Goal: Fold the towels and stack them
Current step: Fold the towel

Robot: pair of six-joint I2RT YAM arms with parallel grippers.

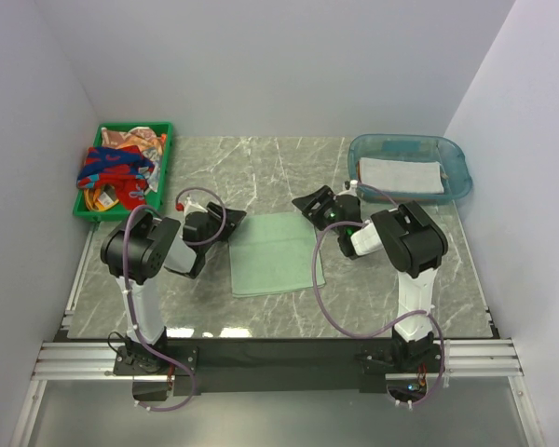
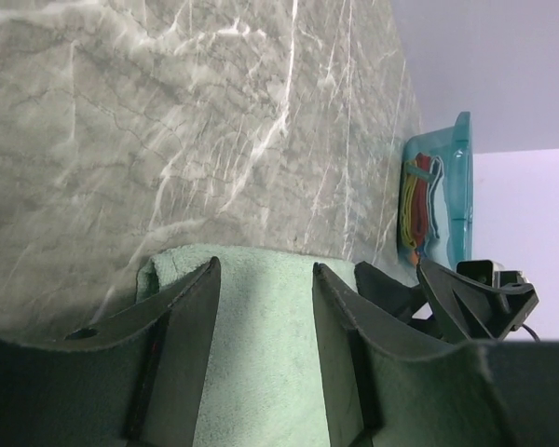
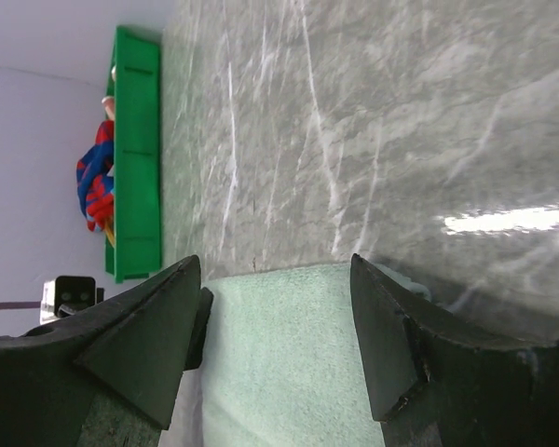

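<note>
Green towel (image 1: 275, 253) flat; left gripper (image 1: 225, 226) at its 10 o'clock corner, right gripper (image 1: 309, 205) at 1 o'clock, both parted, empty

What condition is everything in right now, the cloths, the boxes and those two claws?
Green towel: spread flat on the table.
Colourful towels: crumpled, heaped in the green tray.
Whitish towel: folded, lying in the blue tub.
Left gripper: open, holding nothing.
Right gripper: open, holding nothing.

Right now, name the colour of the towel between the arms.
Towel: plain pale green; top view.
</note>
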